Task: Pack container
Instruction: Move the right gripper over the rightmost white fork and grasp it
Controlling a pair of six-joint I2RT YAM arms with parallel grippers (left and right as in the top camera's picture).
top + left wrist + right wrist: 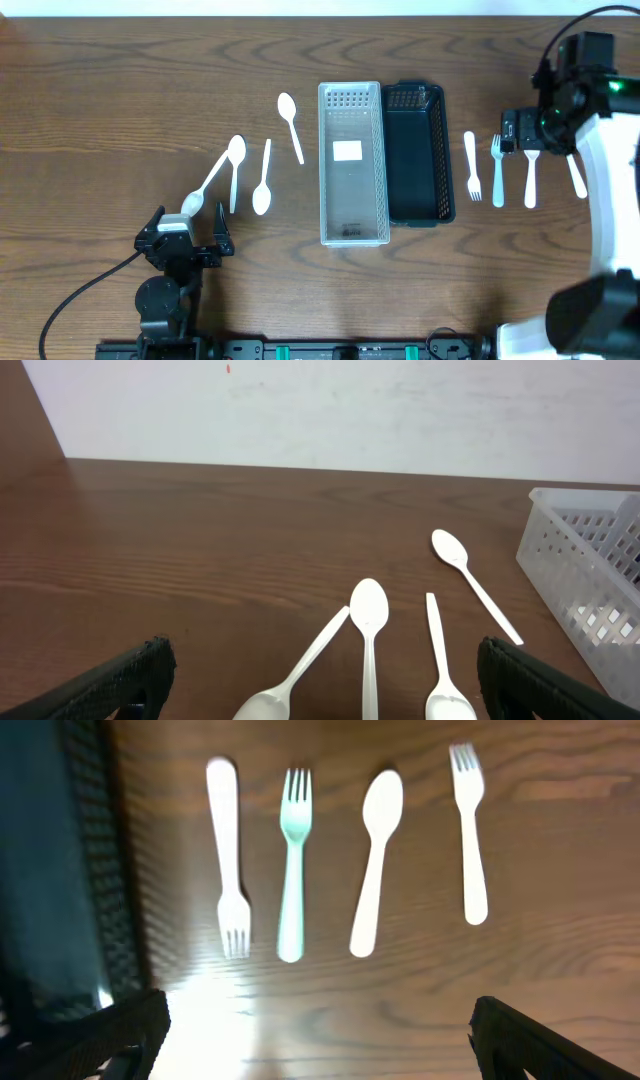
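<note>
The right gripper [320,1035] hangs over the row of forks [292,860], fingers spread wide and empty. I'd say it should drop squarely over 1 handle before closing. The left gripper [187,235] is raised just behind the 4 spoons [368,610], also spread and empty. The white basket [353,165] and black basket [418,155] stand side by side between the 2 arms.

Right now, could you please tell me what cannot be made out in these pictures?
Overhead: the right arm covers the tined end of the rightmost fork.
Left wrist: the bottom edge cuts into the leftmost spoon; the right edge cuts off the white basket.
Right wrist: the black basket is blurred and cut by the left edge.
</note>
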